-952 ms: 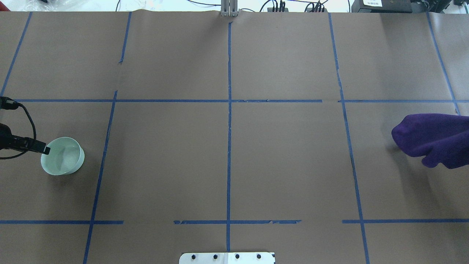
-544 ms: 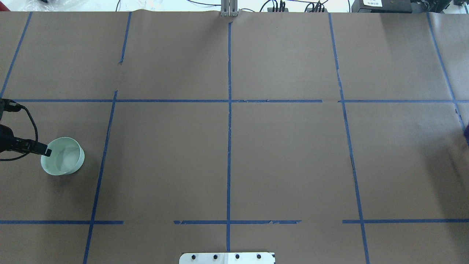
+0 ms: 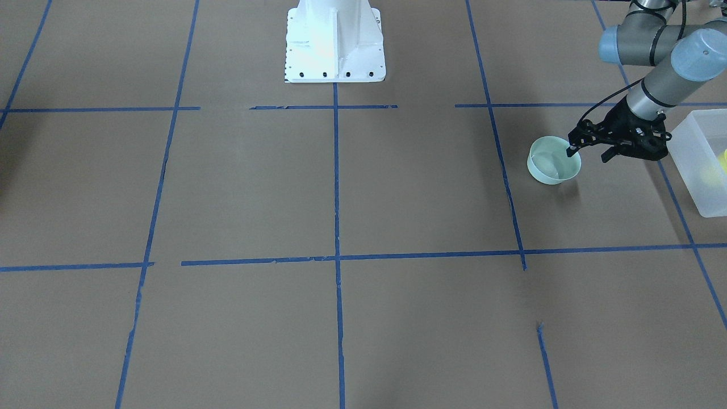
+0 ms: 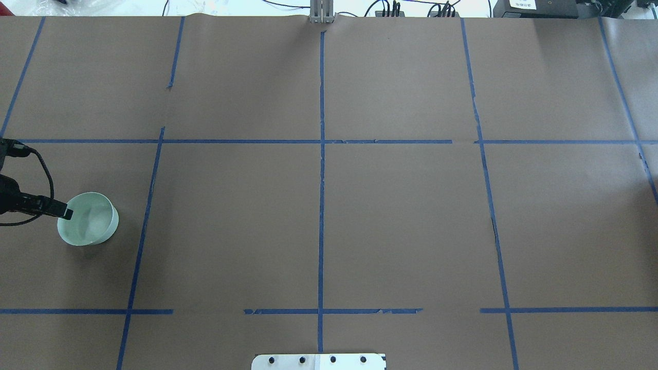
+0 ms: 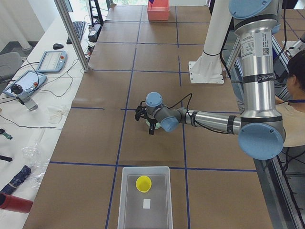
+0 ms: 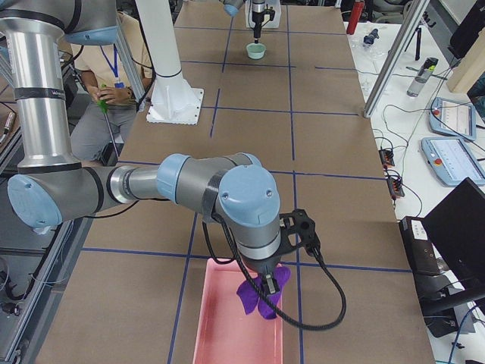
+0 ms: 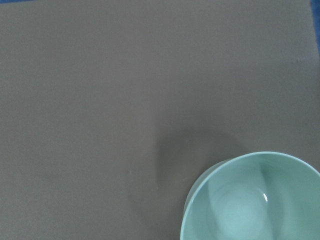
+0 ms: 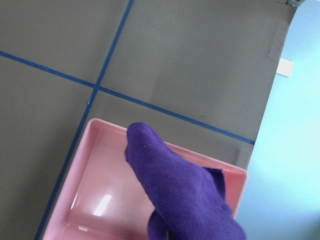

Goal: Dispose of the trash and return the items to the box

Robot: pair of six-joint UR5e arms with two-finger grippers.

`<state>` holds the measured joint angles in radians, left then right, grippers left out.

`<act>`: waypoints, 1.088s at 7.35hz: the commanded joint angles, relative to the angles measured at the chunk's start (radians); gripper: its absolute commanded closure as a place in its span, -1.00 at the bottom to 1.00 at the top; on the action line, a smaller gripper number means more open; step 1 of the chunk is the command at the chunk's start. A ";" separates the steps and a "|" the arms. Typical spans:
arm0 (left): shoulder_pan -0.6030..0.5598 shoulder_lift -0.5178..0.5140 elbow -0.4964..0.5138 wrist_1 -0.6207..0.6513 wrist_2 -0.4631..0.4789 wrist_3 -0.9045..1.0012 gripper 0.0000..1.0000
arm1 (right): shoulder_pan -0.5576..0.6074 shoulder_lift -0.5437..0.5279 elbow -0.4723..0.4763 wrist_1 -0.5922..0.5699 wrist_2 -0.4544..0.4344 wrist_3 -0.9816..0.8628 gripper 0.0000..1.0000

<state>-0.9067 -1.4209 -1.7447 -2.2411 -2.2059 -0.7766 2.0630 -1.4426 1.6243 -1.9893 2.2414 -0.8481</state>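
Note:
The mint-green bowl (image 4: 90, 226) stands upright on the table's left part; it also shows in the front view (image 3: 550, 167) and the left wrist view (image 7: 255, 200). My left gripper (image 3: 588, 154) is open at the bowl's rim, one finger (image 4: 60, 209) reaching over the rim. The frosted box (image 3: 696, 165) stands just beyond it, with the yellow cup (image 5: 143, 183) upright inside. My right gripper (image 6: 267, 285) is over the table's right end, shut on the purple cloth (image 8: 175, 190), which hangs over a pink tray (image 8: 100, 175).
The robot's white base (image 3: 335, 40) stands at the table's near middle edge. Blue tape lines divide the brown table (image 4: 318, 205). The pink tray (image 6: 220, 326) lies at the table's right end. A seated person (image 6: 114, 76) is behind the robot.
The purple cloth has moved right, out of the overhead view. The left gripper's finger has stayed at the bowl's rim, and the bowl has not moved.

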 commanded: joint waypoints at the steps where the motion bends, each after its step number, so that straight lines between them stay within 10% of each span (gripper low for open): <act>1: 0.003 0.000 0.002 0.000 0.000 0.000 -0.84 | -0.019 -0.068 -0.055 0.006 -0.011 0.007 1.00; 3: 0.012 0.000 0.004 0.000 0.000 -0.001 -0.84 | -0.185 -0.216 -0.052 0.171 0.129 0.200 0.62; 4: 0.034 -0.007 0.017 0.000 0.005 -0.010 -0.84 | -0.254 -0.260 -0.057 0.269 0.150 0.277 -0.98; 6: 0.098 -0.053 0.050 0.000 0.037 -0.090 -0.77 | -0.354 -0.265 -0.046 0.369 0.158 0.378 -1.00; 7: 0.098 -0.050 0.047 0.001 0.037 -0.092 -0.45 | -0.386 -0.263 -0.012 0.410 0.159 0.452 -1.00; 8: 0.098 -0.049 0.047 0.001 0.038 -0.084 0.99 | -0.418 -0.265 0.043 0.420 0.164 0.543 -1.00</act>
<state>-0.8131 -1.4685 -1.6992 -2.2402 -2.1708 -0.8606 1.6896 -1.7053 1.6121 -1.6014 2.3998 -0.4089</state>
